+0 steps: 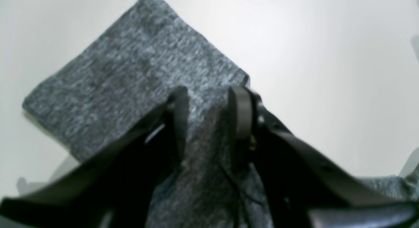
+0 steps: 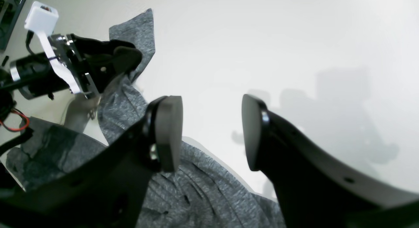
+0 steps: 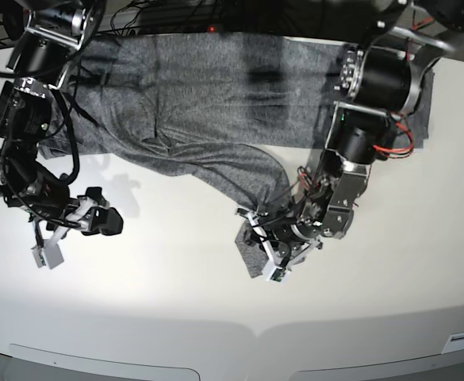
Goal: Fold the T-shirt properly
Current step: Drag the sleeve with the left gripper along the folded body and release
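The heather-grey T-shirt [image 3: 200, 87] lies spread along the far side of the white table, and one long sleeve [image 3: 216, 171] trails toward the table's middle. My left gripper [image 3: 265, 238] is part open around that sleeve near its cuff. In the left wrist view the cloth [image 1: 131, 77] runs between the two black fingers of the left gripper [image 1: 209, 116], and the cuff fans out beyond them. My right gripper [image 3: 111, 222] hovers over bare table left of the shirt. The right gripper [image 2: 211, 133] is open with nothing between its fingers; beyond it lies the shirt [image 2: 203, 195], and to its left the left gripper [image 2: 126, 62] has the sleeve between its fingers.
The white table [image 3: 176, 302] stretches from the shirt to its front edge [image 3: 232, 333]. Dark cables and equipment [image 3: 216, 12] crowd the far edge. A white camera block [image 3: 47, 255] hangs off the right wrist.
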Action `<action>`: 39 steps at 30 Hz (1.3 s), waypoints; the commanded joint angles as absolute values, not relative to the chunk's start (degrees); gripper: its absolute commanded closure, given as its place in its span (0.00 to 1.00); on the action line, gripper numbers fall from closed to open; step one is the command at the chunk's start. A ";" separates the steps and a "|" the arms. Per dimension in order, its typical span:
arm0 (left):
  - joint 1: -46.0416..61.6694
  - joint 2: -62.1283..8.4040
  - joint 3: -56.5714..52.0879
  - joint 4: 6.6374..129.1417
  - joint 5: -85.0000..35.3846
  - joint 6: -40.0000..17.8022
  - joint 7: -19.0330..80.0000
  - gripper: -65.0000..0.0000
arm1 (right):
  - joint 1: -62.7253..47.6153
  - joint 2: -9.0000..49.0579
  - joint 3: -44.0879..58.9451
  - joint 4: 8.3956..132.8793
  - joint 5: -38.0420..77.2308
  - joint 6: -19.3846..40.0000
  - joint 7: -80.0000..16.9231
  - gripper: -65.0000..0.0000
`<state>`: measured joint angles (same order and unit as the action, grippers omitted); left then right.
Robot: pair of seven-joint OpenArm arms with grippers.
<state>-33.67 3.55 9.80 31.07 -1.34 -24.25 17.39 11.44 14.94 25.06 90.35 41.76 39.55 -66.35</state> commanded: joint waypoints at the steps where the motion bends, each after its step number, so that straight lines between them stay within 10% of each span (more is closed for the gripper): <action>1: -34.20 2.57 9.80 30.72 -0.19 -23.38 20.32 0.69 | 12.84 15.75 25.17 91.35 42.68 40.00 -65.47 0.55; 23: -22.72 -14.70 9.80 33.52 -8.01 -23.38 31.24 0.69 | 12.86 15.73 25.17 91.35 42.68 40.00 -64.77 0.55; 39: -6.42 -17.19 9.78 62.89 -10.98 -23.75 44.25 0.69 | 13.32 15.75 25.17 91.35 42.65 40.00 -64.77 0.55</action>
<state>-9.06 -16.69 8.99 64.88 -14.37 -23.94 31.94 12.05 14.94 25.04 90.35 41.76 39.55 -65.91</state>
